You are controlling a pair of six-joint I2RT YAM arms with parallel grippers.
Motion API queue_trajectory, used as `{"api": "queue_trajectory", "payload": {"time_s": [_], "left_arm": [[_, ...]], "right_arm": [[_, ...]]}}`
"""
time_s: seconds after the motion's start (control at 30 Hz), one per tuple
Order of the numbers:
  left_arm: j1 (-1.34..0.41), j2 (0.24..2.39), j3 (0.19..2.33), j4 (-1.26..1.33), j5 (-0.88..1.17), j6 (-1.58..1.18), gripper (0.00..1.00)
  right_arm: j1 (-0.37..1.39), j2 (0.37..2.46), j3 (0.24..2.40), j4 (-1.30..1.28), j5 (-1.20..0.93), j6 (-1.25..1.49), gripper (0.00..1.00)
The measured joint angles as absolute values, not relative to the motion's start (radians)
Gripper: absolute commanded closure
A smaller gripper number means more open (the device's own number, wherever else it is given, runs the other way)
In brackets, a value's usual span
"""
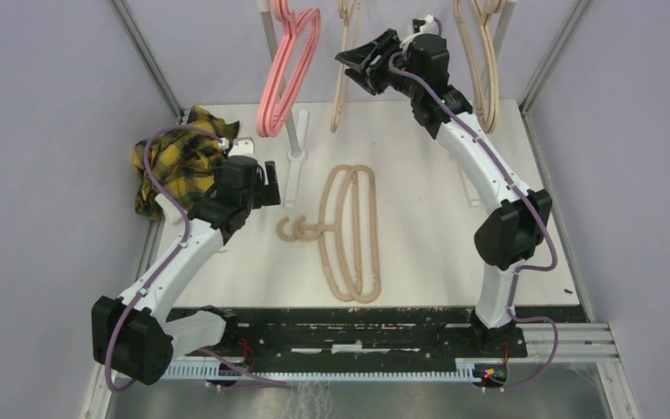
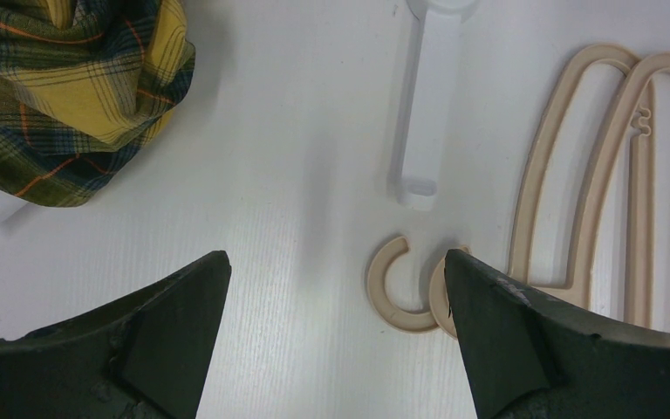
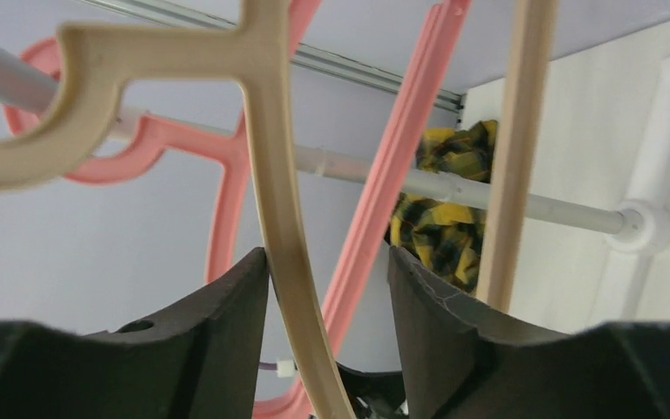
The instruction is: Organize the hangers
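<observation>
Two beige hangers (image 1: 349, 231) lie stacked flat mid-table, hooks pointing left. My left gripper (image 1: 269, 185) is open and empty just left of them. In the left wrist view (image 2: 336, 262) the two hooks (image 2: 397, 292) lie on the table near the right finger (image 2: 497, 332). Pink hangers (image 1: 288, 70) and a beige hanger (image 1: 345, 74) hang from the rail, with more beige ones (image 1: 480, 61) to the right. My right gripper (image 1: 362, 65) is raised and open. In its wrist view (image 3: 327, 255) the beige hanger's arm (image 3: 283, 218) passes between the jaws, against the left finger (image 3: 218, 323).
A yellow-black plaid cloth (image 1: 179, 157) is bunched at the table's left edge, also seen in the left wrist view (image 2: 70, 87). The rack's white foot (image 2: 427, 105) and post (image 1: 295, 131) stand behind the lying hangers. The grey rail (image 3: 488, 196) runs across the right wrist view.
</observation>
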State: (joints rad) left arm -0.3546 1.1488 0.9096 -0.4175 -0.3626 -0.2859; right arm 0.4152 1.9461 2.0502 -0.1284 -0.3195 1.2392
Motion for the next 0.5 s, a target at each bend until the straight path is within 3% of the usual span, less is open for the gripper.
{"api": "queue_trajectory", "payload": {"time_s": [0.23,0.5], "left_arm": [[-0.355,1.149,0.910,-0.418,-0.364,-0.286,0.01],[-0.355,1.149,0.910,-0.418,-0.364,-0.286,0.01]], "right_arm": [[0.416,1.778,1.850,-0.183,-0.265,1.107,0.10],[0.418,1.451,1.547,-0.251,-0.134,0.874,0.06]]}}
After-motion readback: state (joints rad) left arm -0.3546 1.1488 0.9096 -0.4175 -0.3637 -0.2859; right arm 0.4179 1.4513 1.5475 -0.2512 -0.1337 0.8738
